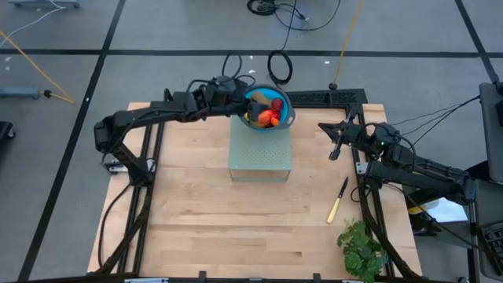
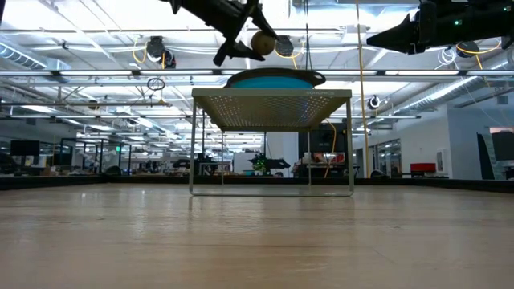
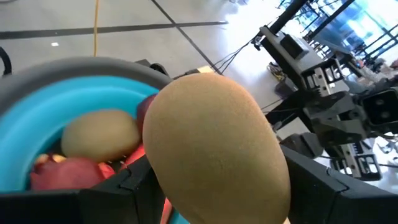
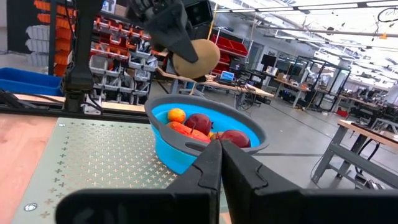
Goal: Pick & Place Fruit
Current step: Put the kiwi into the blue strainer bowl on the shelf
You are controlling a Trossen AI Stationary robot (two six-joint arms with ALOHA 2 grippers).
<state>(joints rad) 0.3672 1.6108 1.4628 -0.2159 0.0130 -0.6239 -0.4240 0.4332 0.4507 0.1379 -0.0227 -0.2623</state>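
left hand [image 4: 177, 43] pinches a brownish oval fruit [image 3: 214, 146], hanging just above the blue bowl [image 4: 180, 155]. the bowl stands on a perforated stand [image 1: 259, 157] at the far middle of the tabletop [image 1: 236, 228] and already holds red and orange fruit [image 4: 199, 124]. step in hand, as judged: placing. next move calls for lowering over the bowl's open middle and spreading the fingers so the fruit settles without rolling out. right hand [image 4: 219, 158] waits to the right of the stand, fingers pressed together, empty. a knife [image 1: 337, 200] and a leafy bunch [image 1: 363, 250] lie untouched. no readable brands, labels or writing.
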